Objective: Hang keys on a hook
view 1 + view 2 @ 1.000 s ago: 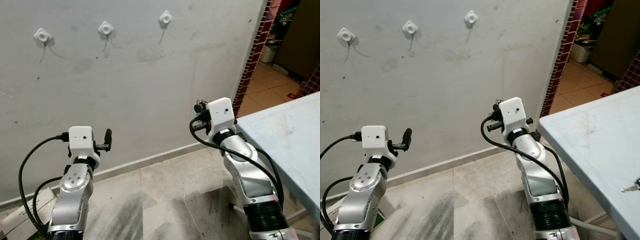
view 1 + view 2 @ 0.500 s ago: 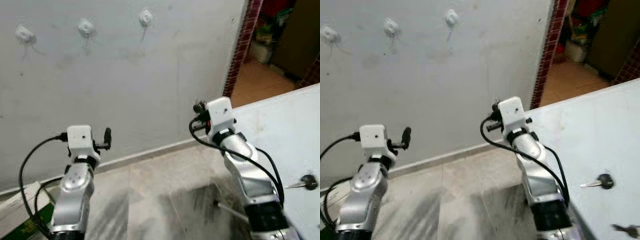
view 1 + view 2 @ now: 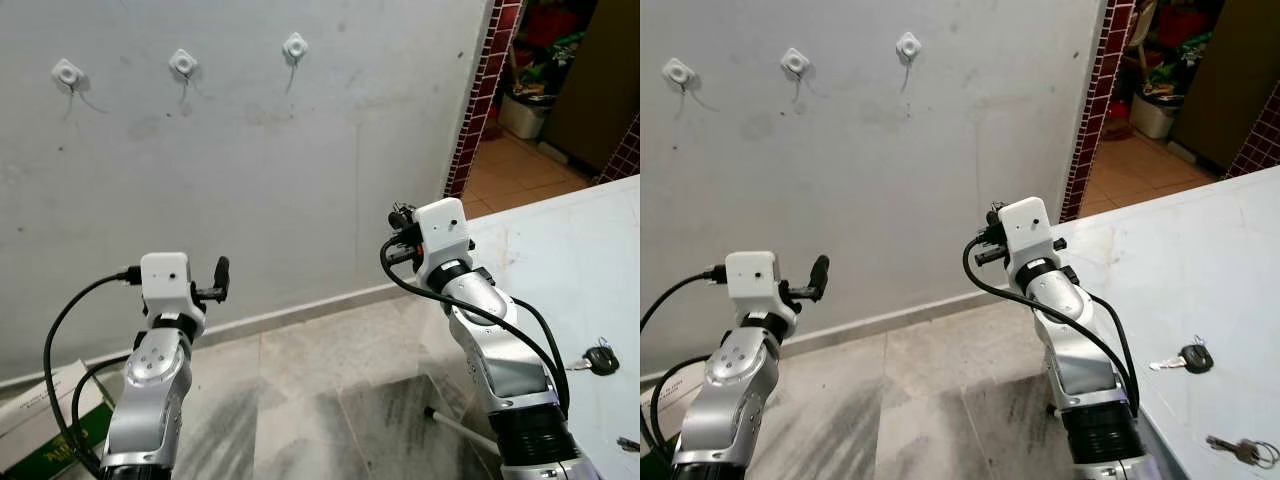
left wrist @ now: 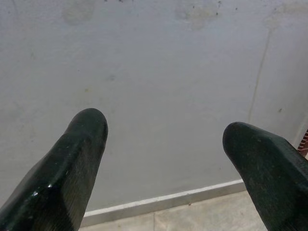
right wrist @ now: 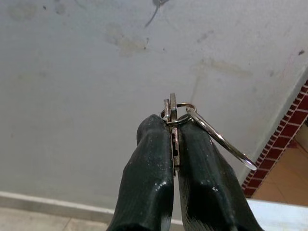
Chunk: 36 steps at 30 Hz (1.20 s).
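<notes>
Head views: three hooks [image 3: 295, 46] high on the wall, both grippers low, far from them.
L wrist: left gripper [image 4: 166, 159] wide, empty.
R wrist: right gripper [image 5: 174, 144] pinches the keys [image 5: 172, 118] – ring free. Grasp done, hanging not yet.

Pale grey, stained plaster wall [image 3: 300, 150] carrying three white square plastic hooks [image 3: 295, 46]. Glossy black fingers on the right tool [image 5: 174, 159] pinch silver metal keys on a silver ring [image 5: 211, 131]. Left tool [image 4: 163, 154]: black too. Dark red brick doorway edge [image 3: 478, 95], mottled grey floor tiles [image 3: 320, 400], whitish surface [image 3: 1200, 270].
</notes>
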### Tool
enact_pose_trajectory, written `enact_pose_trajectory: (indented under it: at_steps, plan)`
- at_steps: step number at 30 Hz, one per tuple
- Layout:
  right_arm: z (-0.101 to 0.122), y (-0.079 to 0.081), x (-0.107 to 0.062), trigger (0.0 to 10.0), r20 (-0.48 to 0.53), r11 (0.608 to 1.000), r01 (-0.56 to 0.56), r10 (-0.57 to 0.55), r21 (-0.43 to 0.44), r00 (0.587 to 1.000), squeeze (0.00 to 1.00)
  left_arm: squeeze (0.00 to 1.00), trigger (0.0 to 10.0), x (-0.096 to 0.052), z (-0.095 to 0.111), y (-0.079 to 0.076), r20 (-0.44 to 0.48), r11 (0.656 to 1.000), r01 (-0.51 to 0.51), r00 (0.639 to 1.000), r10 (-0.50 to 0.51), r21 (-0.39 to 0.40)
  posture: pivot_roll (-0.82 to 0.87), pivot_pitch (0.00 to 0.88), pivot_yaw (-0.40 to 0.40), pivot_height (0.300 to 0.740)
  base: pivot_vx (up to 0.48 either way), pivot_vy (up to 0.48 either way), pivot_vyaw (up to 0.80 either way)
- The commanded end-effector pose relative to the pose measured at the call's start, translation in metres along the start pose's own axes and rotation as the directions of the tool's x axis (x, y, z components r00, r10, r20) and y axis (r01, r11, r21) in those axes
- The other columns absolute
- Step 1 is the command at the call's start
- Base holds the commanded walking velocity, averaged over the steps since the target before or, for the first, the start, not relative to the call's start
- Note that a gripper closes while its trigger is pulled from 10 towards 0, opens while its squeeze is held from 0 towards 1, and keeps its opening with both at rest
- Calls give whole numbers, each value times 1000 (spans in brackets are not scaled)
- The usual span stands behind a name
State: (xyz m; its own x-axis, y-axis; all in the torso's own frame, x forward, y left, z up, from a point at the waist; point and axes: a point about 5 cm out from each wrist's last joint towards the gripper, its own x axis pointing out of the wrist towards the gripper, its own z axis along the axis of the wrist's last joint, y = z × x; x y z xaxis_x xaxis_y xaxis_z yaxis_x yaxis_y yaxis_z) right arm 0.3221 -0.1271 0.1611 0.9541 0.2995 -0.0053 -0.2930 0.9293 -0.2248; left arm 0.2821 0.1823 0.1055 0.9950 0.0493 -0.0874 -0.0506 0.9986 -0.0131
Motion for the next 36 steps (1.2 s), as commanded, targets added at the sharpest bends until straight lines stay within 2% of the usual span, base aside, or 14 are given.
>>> enact_pose_trajectory:
  at_steps: [1,36]
  plan:
    - [7,1,0,10000,30,1000,-15,15,-6,999,0,0,10000,1,8,-1,33,1000,18,999,-18,5,-2,6,68,740,472,0,0]
    - [4,2,0,10000,23,1000,-28,28,-12,999,0,0,10000,3,8,-3,29,1000,21,999,-21,-3,-8,2,67,740,469,0,0]
